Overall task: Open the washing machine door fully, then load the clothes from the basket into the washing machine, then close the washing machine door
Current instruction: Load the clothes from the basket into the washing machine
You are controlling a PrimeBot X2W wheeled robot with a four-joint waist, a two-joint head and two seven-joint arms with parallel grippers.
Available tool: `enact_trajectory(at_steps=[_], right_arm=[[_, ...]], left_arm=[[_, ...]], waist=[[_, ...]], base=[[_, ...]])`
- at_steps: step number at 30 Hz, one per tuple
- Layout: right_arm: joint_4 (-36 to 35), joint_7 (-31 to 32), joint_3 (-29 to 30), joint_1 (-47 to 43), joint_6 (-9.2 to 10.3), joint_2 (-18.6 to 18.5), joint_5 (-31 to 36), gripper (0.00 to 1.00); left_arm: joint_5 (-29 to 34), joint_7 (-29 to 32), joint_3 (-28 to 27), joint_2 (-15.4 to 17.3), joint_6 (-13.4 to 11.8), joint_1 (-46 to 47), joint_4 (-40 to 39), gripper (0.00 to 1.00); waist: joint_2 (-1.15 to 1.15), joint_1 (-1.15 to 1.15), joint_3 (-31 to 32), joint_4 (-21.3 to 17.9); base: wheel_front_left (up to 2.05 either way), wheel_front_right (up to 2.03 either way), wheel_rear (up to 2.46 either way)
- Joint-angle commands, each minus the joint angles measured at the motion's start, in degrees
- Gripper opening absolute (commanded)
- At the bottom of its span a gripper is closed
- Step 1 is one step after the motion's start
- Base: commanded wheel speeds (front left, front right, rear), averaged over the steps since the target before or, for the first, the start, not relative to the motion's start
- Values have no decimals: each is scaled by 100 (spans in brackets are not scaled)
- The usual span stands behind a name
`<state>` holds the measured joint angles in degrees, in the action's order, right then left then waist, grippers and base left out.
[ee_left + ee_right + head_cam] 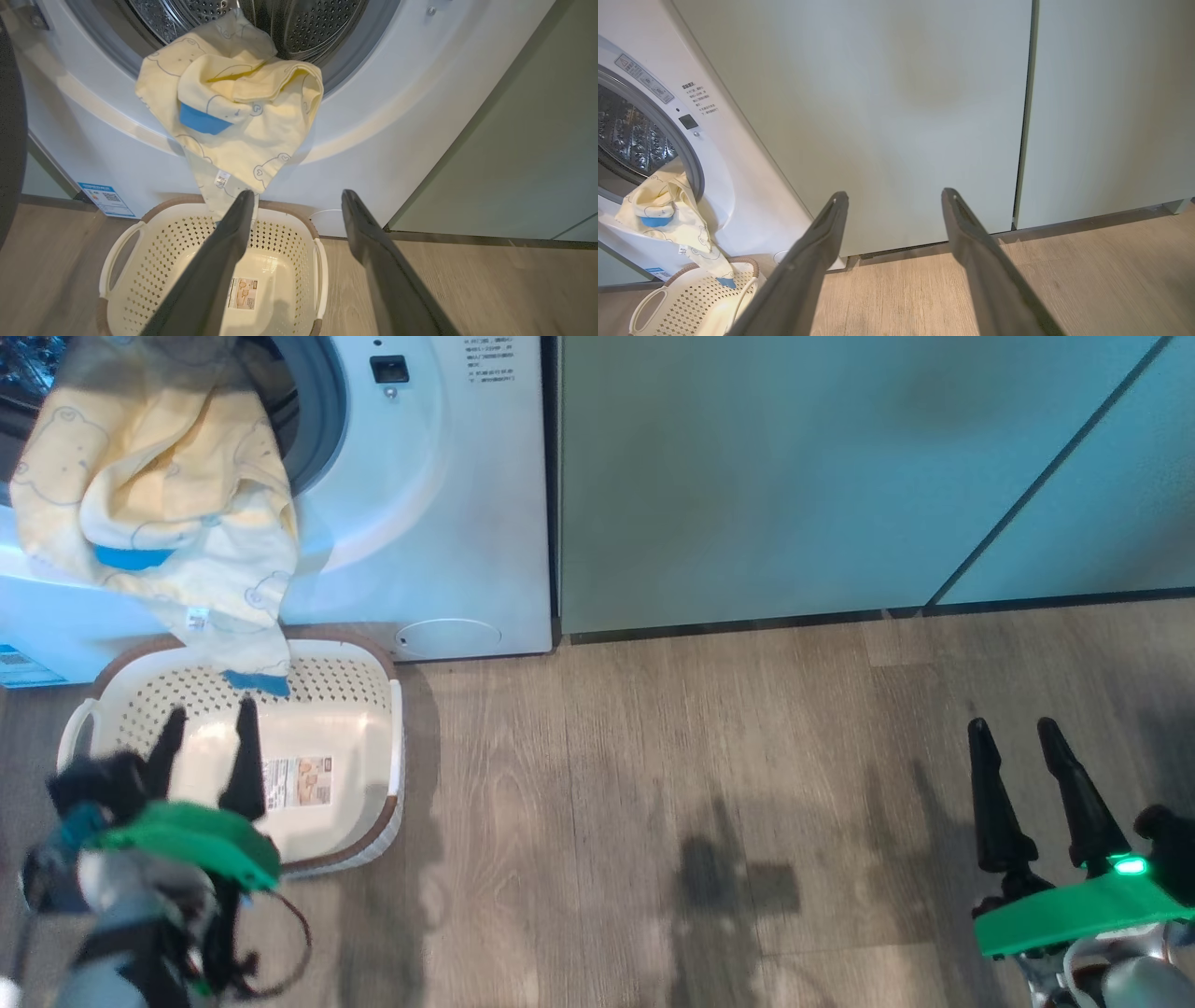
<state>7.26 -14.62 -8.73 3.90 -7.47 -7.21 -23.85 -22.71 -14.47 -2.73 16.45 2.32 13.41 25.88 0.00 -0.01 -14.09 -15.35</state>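
Over the lip of the washing machine (448,504) the clothes (159,495) hang half in, tail trailing into the basket (327,691); our left gripper (211,709) and right gripper (1013,723) gape empty, so we judge tucking them in and shutting the door (8,140) remain

The washing machine (448,504) is finished in smooth, glossy white, and its drum (322,23) is seen as perforated bright steel. The clothes (243,126) are made of soft, matt cloth, while the basket (149,266) is moulded in smooth perforated plastic. The floor (653,756) is laid in matt wood-grain boards, and the cabinets (747,476) are faced in a smooth, faintly sheened pale green.
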Motion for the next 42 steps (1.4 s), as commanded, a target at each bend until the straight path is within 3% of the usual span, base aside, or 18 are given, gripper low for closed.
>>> enact_trajectory(at_steps=[1,10,17,32,42], right_arm=[[-198,-38,-66,41,-2,-84,33,100],[-212,-38,-44,72,-2,-59,13,100],[-197,-38,-40,75,-2,-52,11,100],[-180,-38,-84,85,-2,-55,-12,100],[-229,-38,-224,303,-2,-89,-36,100]], left_arm=[[124,-52,-369,-7,-21,-77,-348,100],[711,-52,-1366,-645,254,-743,-1007,100],[1053,-52,-1834,-960,439,-880,-1140,100],[1231,-52,-1940,-1109,514,-843,-959,100],[1401,-52,-1709,-901,515,13,151,100]], waist=[[0,1,-10,13],[0,1,-96,64],[0,1,-72,138],[0,1,-84,112],[0,1,-604,-22]], base=[[0,0,0],[0,0,0],[0,0,0],[0,0,0],[0,0,0]])
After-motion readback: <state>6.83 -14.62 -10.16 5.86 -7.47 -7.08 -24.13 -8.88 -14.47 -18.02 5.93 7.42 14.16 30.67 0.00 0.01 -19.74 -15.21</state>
